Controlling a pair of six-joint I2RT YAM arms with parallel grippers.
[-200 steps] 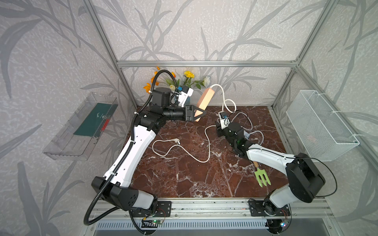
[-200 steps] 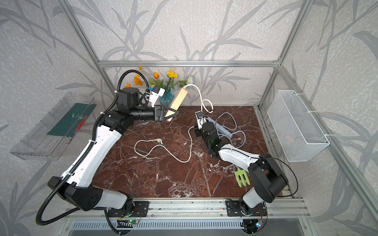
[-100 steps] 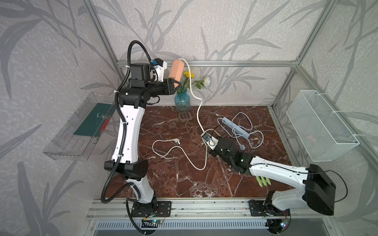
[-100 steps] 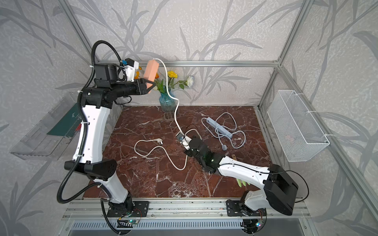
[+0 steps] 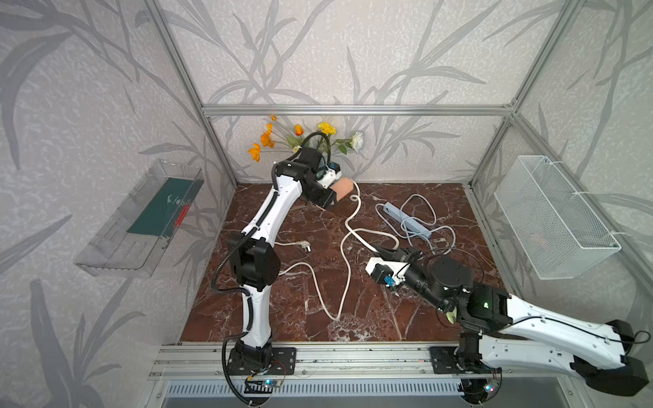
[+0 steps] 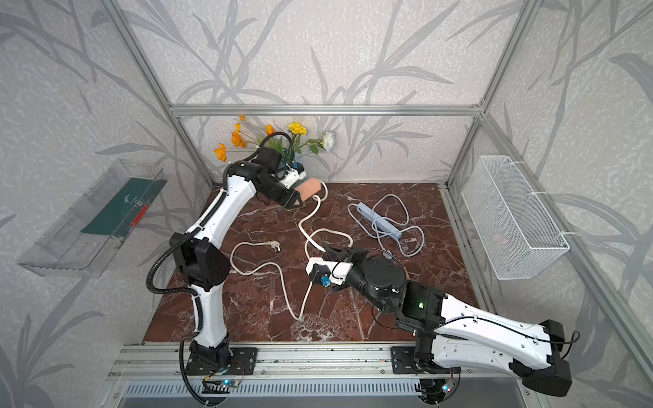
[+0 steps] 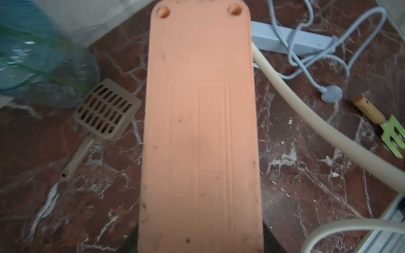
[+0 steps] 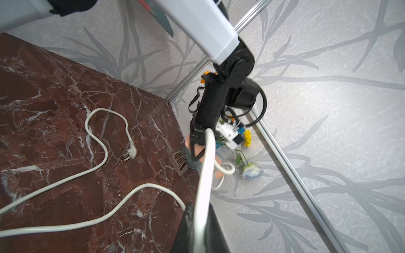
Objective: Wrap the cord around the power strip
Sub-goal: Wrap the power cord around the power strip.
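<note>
Wrapping seems underway — left pincer [image 5: 333, 198] clamps the power strip [image 5: 344, 187] at upper centre, right pincer [image 5: 382, 252] pinches the cord [image 8: 205, 179]; next, loop it around.

Robot test cell, laboratory type. Evidence: aluminium-profile frame [image 5: 353, 110], leaf-patterned wall panels [image 5: 424, 53], marble-look desk [image 5: 388, 318], two robot arms [image 5: 279, 208] bolted to a front rail [image 5: 353, 356], artificial-looking flowers [image 5: 325, 128].

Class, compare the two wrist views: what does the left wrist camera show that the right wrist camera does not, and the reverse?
Only the left wrist view: the blue-grey power strip and the green garden fork. Only the right wrist view: the plug of the cream cord, and the left arm. Both: the cream cord, the slotted scoop and the orange power strip.
</note>
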